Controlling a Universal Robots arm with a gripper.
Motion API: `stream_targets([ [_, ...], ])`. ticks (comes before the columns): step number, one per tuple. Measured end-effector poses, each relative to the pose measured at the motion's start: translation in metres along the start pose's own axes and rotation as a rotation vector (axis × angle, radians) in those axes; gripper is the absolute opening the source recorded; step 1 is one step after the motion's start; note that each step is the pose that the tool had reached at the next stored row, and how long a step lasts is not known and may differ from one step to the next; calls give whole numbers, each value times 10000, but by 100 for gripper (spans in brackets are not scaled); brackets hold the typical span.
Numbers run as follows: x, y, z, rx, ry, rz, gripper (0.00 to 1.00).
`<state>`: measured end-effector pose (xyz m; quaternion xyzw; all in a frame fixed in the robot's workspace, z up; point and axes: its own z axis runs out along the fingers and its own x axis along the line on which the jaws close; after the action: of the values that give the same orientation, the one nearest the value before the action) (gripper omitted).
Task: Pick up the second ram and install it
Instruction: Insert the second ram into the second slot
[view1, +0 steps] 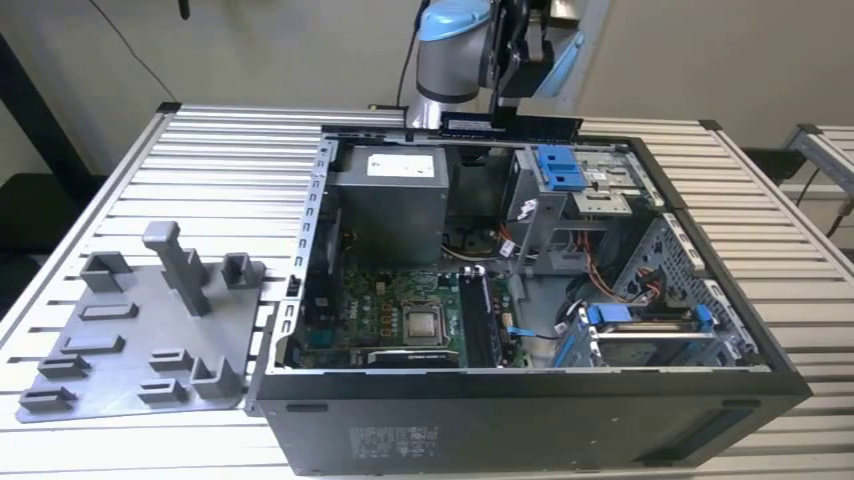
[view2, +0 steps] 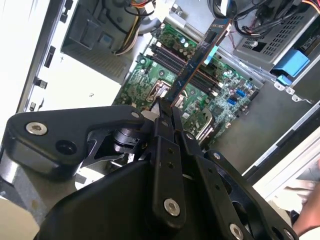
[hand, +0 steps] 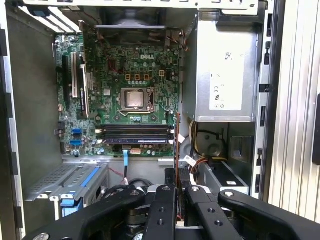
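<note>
The second ram (view2: 197, 57) is a long dark stick that juts out from my fingertips over the open computer case. My gripper (view2: 167, 109) is shut on the middle of it. The first wrist view shows the second ram (hand: 177, 145) edge-on as a thin line running from my gripper (hand: 176, 185) toward the motherboard. In the exterior view my gripper (view1: 523, 95) hangs above the case's far edge, with the second ram (view1: 514, 126) lying level under it. The memory slots (hand: 135, 134) sit on the green motherboard (view1: 400, 320) below the processor socket, well apart from the stick.
The case (view1: 534, 400) lies open on a slatted table. Inside are a grey power supply (view1: 387, 200), a drive cage with blue clips (view1: 561, 170) and loose cables (hand: 200, 145). A grey fixture plate with blocks and posts (view1: 134, 330) lies on the exterior view's left.
</note>
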<state>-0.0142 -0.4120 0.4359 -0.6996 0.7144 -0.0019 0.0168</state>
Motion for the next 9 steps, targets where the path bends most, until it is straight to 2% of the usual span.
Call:
stream_targets([
  [9, -1, 0, 0, 0, 0, 0, 14],
])
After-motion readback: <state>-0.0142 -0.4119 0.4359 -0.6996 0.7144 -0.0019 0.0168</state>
